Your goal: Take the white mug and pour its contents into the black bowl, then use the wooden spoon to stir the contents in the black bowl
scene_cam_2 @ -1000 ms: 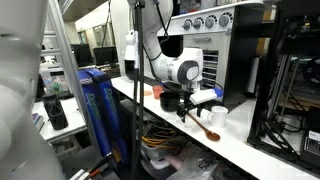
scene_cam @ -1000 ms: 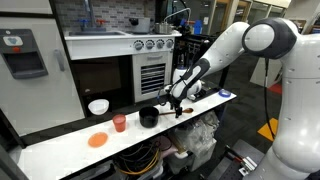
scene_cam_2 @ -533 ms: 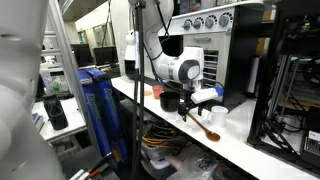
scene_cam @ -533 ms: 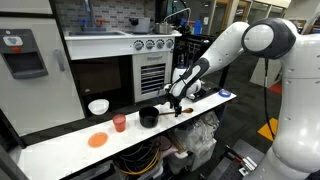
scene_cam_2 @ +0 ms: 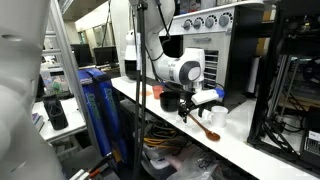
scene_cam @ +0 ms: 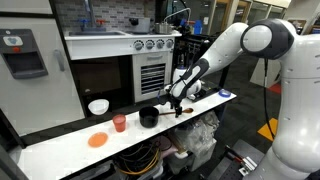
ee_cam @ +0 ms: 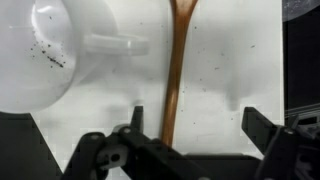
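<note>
Evidently reaching for the wooden spoon (ee_cam: 178, 70), the gripper (ee_cam: 192, 120) hovered with jaws apart astride its handle on the tabletop (ee_cam: 225, 70) beside the white mug (ee_cam: 45, 55); closing and lifting seemed next.

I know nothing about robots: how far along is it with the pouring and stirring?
Pouring looks done: the white mug sits on the table, with only dark specks inside in the wrist view. In hand: the open gripper hangs over the wooden spoon, a finger on each side of its handle, not yet closed. Left: grasp the spoon, take it to the black bowl and stir.
</note>
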`<state>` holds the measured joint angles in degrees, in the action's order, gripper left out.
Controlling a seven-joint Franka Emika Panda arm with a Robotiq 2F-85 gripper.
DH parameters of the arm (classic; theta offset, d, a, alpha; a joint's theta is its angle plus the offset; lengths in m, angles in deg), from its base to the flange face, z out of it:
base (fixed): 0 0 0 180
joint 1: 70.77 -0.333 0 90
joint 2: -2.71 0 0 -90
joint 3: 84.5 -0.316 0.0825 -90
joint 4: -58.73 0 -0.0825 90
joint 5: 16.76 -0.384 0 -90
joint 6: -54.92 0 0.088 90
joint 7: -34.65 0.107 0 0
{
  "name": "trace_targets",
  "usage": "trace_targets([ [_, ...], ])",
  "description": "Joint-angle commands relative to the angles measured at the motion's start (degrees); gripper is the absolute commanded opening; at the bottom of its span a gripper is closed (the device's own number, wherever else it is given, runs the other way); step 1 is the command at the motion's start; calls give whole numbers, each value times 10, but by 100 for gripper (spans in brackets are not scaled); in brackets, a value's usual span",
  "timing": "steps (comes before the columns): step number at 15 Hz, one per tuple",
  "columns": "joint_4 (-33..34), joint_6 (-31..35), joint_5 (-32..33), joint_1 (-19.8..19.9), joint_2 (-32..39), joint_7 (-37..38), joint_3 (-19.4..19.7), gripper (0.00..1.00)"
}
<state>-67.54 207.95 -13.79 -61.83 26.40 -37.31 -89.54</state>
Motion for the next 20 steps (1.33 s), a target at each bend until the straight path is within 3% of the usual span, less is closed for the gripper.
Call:
trace_targets([
  [1,12,6,-5,13,15,-15,-6,100],
  [2,13,6,-4,13,16,-14,-5,75],
  [4,14,7,-2,13,18,-15,-6,66],
  [13,11,5,1,12,14,-15,-5,2],
  [20,2,6,12,3,0,0,5,3],
])
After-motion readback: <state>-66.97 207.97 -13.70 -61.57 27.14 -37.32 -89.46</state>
